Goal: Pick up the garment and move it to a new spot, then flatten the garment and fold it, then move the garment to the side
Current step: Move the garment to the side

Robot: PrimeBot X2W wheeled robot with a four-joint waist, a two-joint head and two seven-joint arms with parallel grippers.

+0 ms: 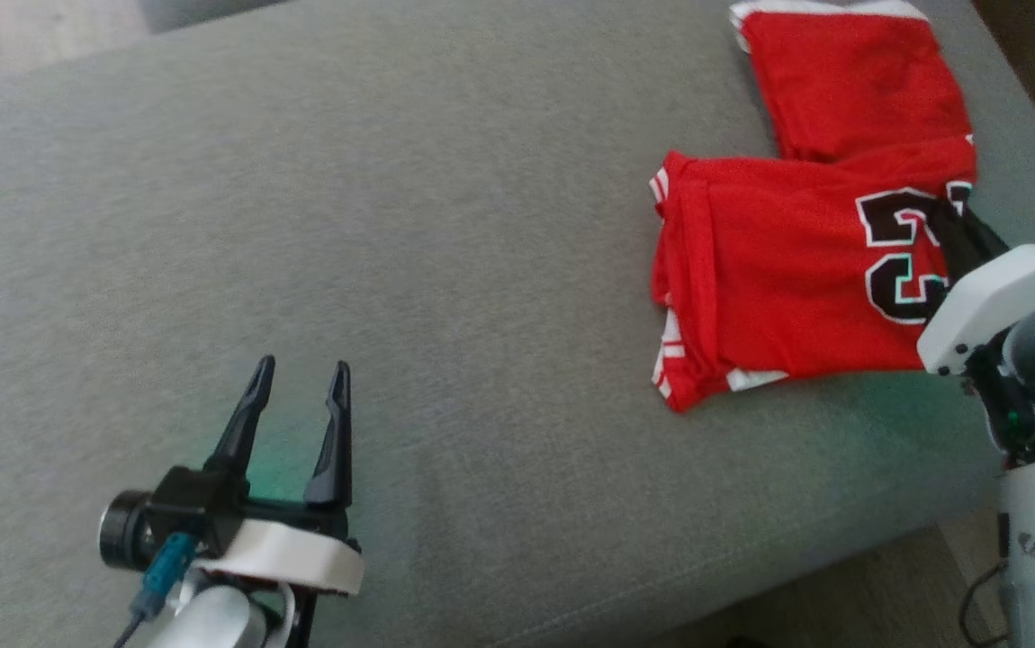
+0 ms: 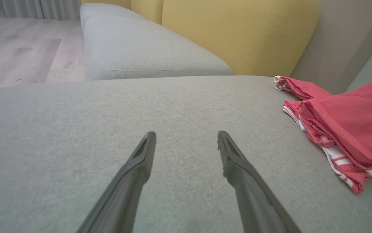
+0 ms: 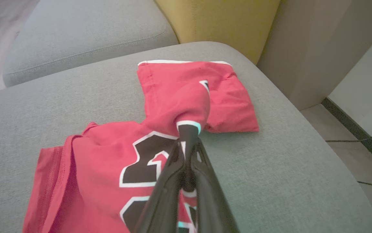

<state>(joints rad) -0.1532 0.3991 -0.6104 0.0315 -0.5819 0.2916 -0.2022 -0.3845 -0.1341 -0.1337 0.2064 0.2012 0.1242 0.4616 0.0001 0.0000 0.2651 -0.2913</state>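
right hand (image 3: 188,131) is being pinched onto the garment (image 3: 89,161), left hand (image 1: 303,365) being held spread; pick-up is seemingly being started, lifting being required next.

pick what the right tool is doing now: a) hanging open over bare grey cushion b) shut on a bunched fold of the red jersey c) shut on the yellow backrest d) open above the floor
b, the right tool has its two fingers pinched together on a gathered-up fold of the red jersey, which lies on the grey sofa cushion.
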